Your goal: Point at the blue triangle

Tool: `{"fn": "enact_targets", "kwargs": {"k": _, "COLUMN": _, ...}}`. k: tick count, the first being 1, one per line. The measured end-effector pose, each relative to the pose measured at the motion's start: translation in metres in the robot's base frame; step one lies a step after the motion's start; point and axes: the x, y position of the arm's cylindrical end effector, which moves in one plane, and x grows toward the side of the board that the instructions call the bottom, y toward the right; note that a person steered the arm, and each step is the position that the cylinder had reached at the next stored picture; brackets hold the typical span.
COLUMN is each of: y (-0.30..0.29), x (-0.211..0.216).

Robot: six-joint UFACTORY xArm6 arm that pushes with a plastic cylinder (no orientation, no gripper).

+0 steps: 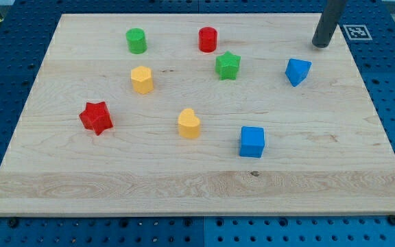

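The blue triangle (297,71) lies on the wooden board (197,185) at the view's upper right. My tip (320,44) touches the board near the top right corner, a short way above and to the right of the blue triangle, apart from it. The dark rod rises out of the view's top edge.
A blue cube (252,142) sits below the triangle. A green star (228,66), a red cylinder (208,39) and a green cylinder (136,40) lie toward the top. A yellow hexagon (142,79), a yellow heart (189,124) and a red star (96,117) lie left of centre.
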Motion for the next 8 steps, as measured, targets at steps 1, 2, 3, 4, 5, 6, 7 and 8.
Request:
{"fn": "enact_targets", "kwargs": {"k": 1, "y": -0.013, "x": 0.000}}
{"fn": "enact_targets", "kwargs": {"k": 2, "y": -0.019, "x": 0.000}}
{"fn": "enact_targets", "kwargs": {"k": 3, "y": -0.035, "x": 0.000}}
{"fn": "enact_targets", "kwargs": {"k": 4, "y": -0.045, "x": 0.004}}
{"fn": "enact_targets", "kwargs": {"k": 5, "y": -0.045, "x": 0.011}}
{"fn": "enact_targets", "kwargs": {"k": 6, "y": -0.033, "x": 0.015}}
{"fn": "enact_targets", "kwargs": {"k": 7, "y": -0.021, "x": 0.016}}
{"fn": "enact_targets", "kwargs": {"k": 8, "y": -0.020, "x": 0.022}}
